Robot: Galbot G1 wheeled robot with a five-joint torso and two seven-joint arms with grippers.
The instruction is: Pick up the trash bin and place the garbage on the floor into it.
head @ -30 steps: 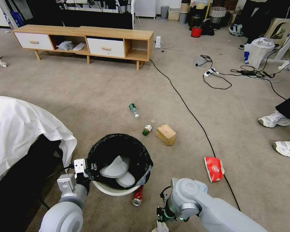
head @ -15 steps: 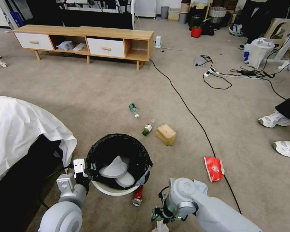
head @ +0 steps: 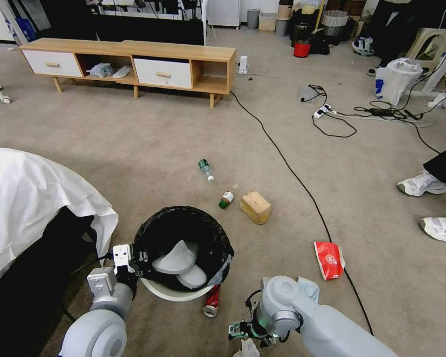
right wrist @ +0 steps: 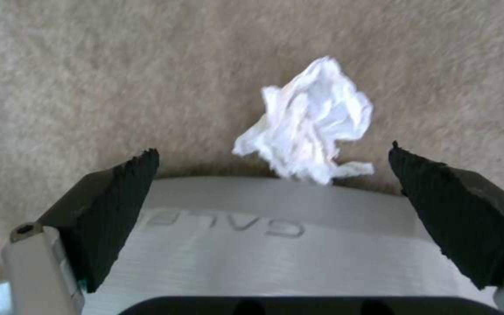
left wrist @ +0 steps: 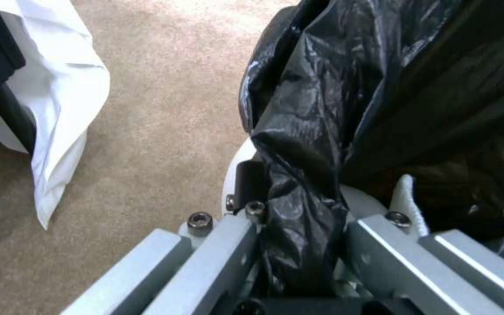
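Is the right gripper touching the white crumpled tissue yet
Apart. The right wrist view shows the right gripper open, its black pads on either side of the white crumpled tissue, with bare carpet between each pad and the tissue.

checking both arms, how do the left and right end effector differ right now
The left end effector is shut on the trash bin rim, pinching its black liner; the right end effector is open, holding nothing. The left sits at bin height; the right is low over the carpet, above the white crumpled tissue.

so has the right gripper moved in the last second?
Yes. The right gripper has slid left and slightly down, judged against the still red can, above the white tissue.
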